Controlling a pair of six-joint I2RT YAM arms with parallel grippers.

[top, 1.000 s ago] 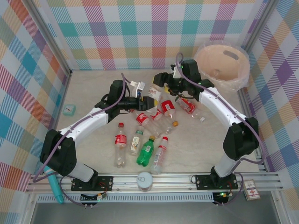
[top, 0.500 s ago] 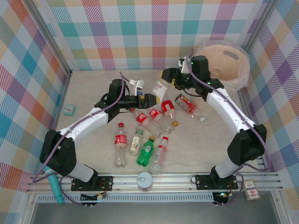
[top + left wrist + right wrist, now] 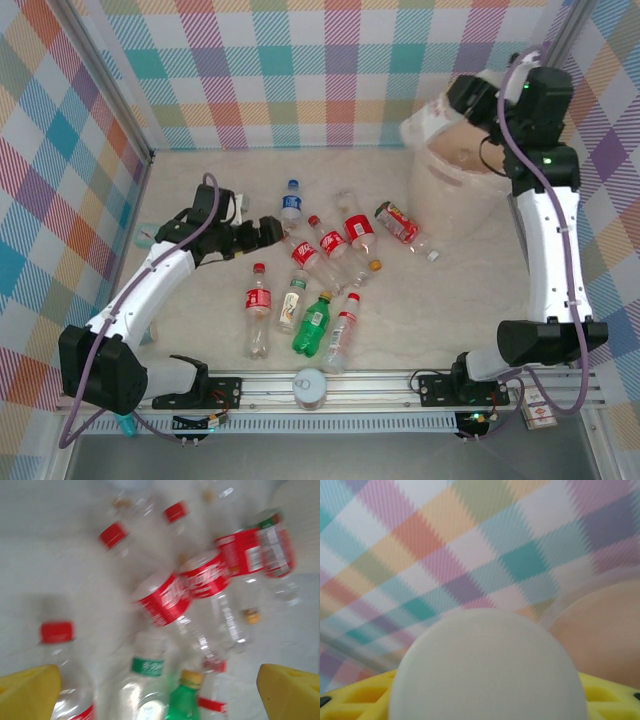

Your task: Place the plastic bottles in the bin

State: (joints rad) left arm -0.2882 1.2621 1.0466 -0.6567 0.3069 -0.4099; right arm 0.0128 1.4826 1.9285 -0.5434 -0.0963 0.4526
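Several plastic bottles [image 3: 330, 262] lie scattered mid-table, mostly red-labelled, with a green one [image 3: 313, 323] and a blue-capped one [image 3: 291, 200]. My left gripper [image 3: 266, 235] hovers open just left of them; its yellow fingertips [image 3: 28, 690] frame the blurred bottles [image 3: 165, 597] below, with nothing between them. Raised high at the back right, my right gripper [image 3: 445, 112] is shut on a pale bottle [image 3: 420, 127] over the left rim of the bin [image 3: 470, 180]. The right wrist view has the held bottle's round base [image 3: 487, 670] between yellow fingers, the peach bin [image 3: 602, 630] behind.
A round white can top [image 3: 310, 386] rests on the front rail. A small teal object [image 3: 148, 235] lies at the left by the left arm. A small box [image 3: 540, 410] sits at the front right. Plaid walls close in the table.
The left gripper opened, let go of the pale bottle and drew back to the left. The right gripper took that bottle and carried it up and right to the bin's rim.
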